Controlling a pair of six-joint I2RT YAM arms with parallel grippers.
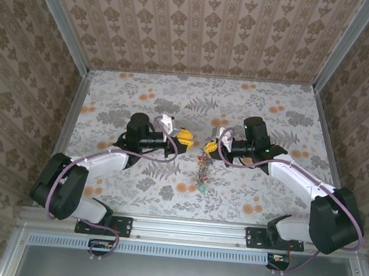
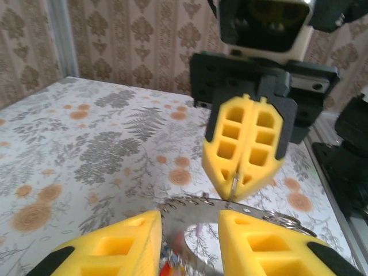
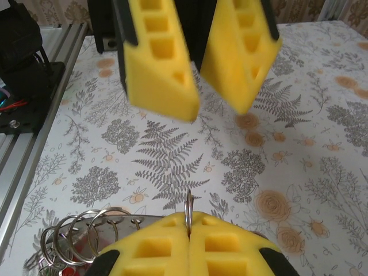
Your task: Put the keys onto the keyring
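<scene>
My right gripper (image 3: 188,223) is shut on a thin silvery loop of the keyring (image 3: 188,202), seen edge-on above its yellow pads. The keyring's flat curved band with holes (image 2: 183,211) hangs beyond the spread fingers of my left gripper (image 2: 190,224), which is open. Small split rings (image 3: 75,237) hang on the band. A bunch of keys (image 1: 202,172) with coloured heads dangles under the two grippers; a blurred red and blue part (image 2: 167,265) shows low between the left fingers. The grippers face each other tip to tip, left gripper (image 1: 186,137) and right gripper (image 1: 208,146).
The floral tablecloth (image 1: 264,184) covers the table, with patterned walls on three sides. An aluminium rail (image 3: 29,144) and the black arm base (image 3: 23,75) lie to the left in the right wrist view.
</scene>
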